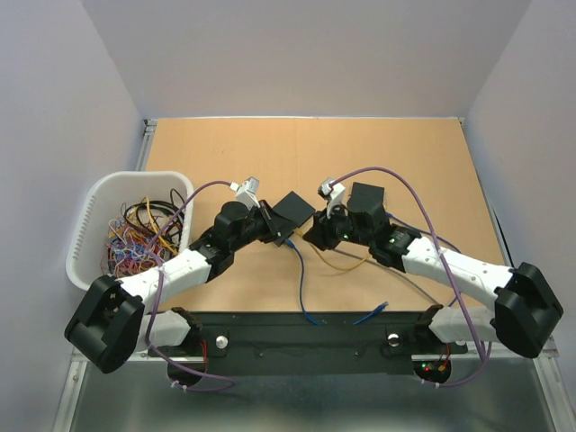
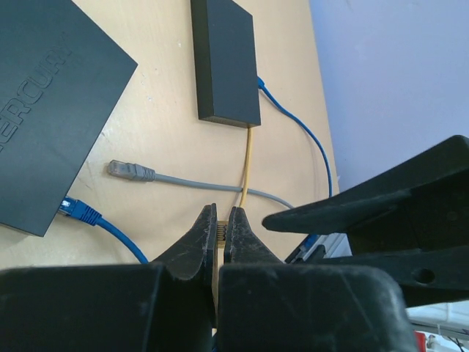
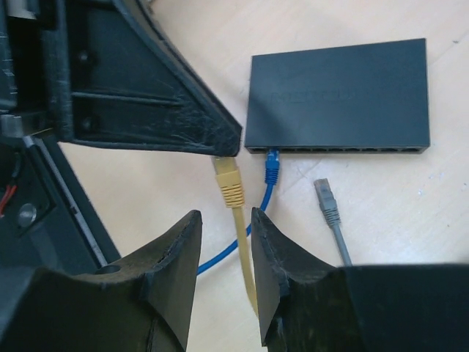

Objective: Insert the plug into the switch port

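Pinched, seemingly, in pressed-together left gripper [image 2: 222, 220]: yellow plastic plug [image 3: 227, 180]. Spread astride yellow cable [image 3: 245, 264]: right gripper [image 3: 223, 216], right of flat black switch box [image 3: 337, 88].

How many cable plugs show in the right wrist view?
3. Yellow plug just left of the blue plug, which sits at the front edge of the switch; grey plug loose to the right. Others may be hidden.

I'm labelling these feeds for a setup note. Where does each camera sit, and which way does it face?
Top external: above and behind the bases, looking down on the table; left arm and right arm show whole.
Left wrist: faces the right switch; left gripper, shut on the yellow plug.
Right wrist: faces the left switch; right gripper, open.
Wrist views share the grey plug and left switch.
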Action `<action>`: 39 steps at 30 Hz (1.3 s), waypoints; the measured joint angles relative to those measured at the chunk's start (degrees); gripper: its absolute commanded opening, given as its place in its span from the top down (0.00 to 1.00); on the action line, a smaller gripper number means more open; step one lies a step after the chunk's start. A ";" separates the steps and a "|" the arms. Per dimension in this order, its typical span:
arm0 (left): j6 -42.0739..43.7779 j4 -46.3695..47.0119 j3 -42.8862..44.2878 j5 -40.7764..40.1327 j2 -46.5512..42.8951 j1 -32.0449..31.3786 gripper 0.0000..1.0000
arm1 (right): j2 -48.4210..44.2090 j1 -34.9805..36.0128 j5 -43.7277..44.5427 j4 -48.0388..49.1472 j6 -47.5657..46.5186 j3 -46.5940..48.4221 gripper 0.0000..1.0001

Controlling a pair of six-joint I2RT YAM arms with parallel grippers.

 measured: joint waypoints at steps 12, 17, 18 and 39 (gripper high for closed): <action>-0.09 0.09 0.00 0.02 0.15 0.00 1.00 | 5.11 1.44 1.88 -0.15 -0.48 1.81 0.61; -0.07 0.13 0.00 0.07 0.22 0.00 1.00 | 6.86 1.88 2.25 0.26 -0.46 1.84 0.65; -0.04 0.13 0.00 0.02 0.22 -0.02 1.00 | 7.02 1.88 2.25 0.42 -0.44 1.84 0.66; 0.15 0.22 0.00 0.00 0.22 0.02 1.00 | 7.72 2.14 1.16 4.39 0.83 1.84 0.87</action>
